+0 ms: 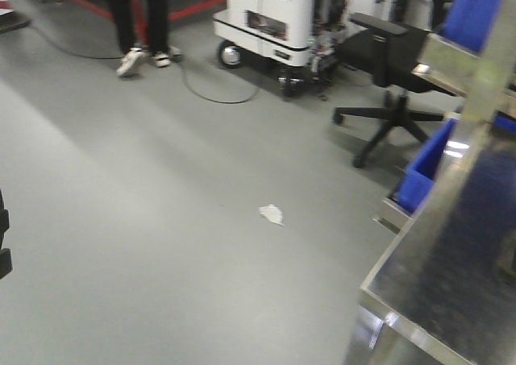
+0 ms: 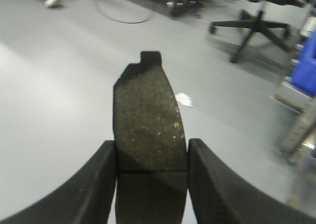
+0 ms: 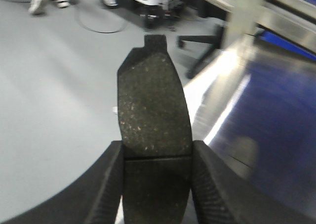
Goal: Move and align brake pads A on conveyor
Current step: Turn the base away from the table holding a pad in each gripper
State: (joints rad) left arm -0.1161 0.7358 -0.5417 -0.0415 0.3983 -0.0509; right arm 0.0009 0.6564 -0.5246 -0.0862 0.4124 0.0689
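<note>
Left brake pad point(image 2: 148, 115), right brake pad point(image 3: 154, 105): dark, speckled, clamped.

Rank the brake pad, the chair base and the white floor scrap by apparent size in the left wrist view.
1. brake pad, though nearness to the camera inflates it
2. chair base
3. white scrap

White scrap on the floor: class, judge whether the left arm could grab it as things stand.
Probably not. The left pincer is shut on a brake pad, leaving no free grip, and the white scrap lies on the floor beyond the pad.
</note>
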